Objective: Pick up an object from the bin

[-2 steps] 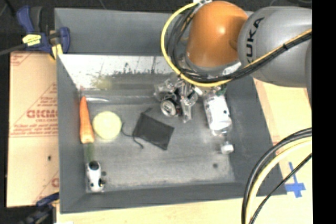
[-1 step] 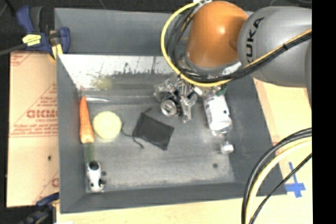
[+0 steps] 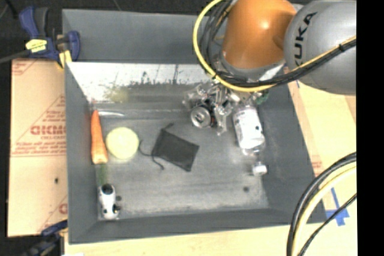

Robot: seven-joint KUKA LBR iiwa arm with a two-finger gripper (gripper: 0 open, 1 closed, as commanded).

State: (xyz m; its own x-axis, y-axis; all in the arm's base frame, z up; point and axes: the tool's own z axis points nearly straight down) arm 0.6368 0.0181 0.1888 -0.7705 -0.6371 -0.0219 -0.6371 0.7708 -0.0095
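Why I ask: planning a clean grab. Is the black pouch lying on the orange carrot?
No, the black pouch lies apart from the orange carrot, with the pale yellow disc between them.

A robotics lab: KUKA arm (image 3: 327, 48), looped cables (image 3: 200, 21), grey metal bin (image 3: 132, 38).
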